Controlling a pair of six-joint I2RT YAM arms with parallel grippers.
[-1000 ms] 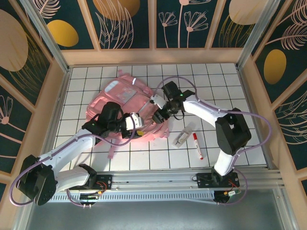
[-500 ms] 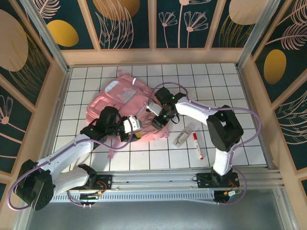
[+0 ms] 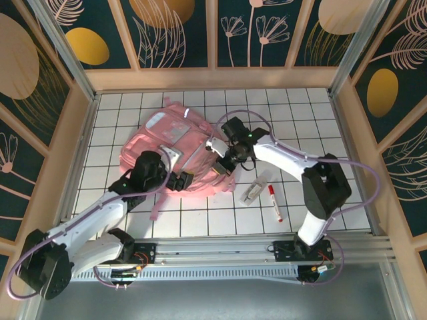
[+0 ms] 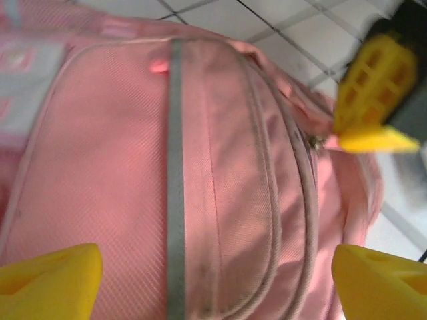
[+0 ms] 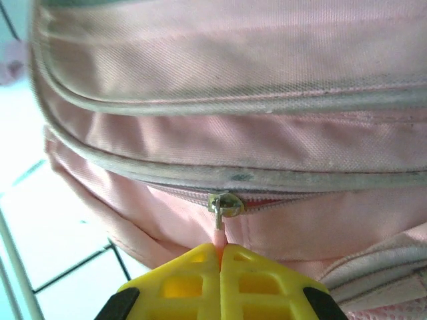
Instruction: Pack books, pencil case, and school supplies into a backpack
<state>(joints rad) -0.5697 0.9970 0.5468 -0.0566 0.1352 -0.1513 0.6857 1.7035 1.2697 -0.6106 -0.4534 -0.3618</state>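
Jaws of right gripper pressed together on pink zip pull at right edge of backpack; half apart a second ago. Left gripper jaws spread, wider than before, over backpack front panel, seemingly touching no fabric, though view is blurred. Backpack flat on table, same spot as earlier. Marker and white flat item right of backpack, unmoved, apart from both grippers.

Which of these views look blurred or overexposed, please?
Left wrist: the backpack is slightly soft, blurrier toward the edges. Right wrist: the zip pull is sharp, the table tiles at left washed out. Top external: sharp, evenly lit.
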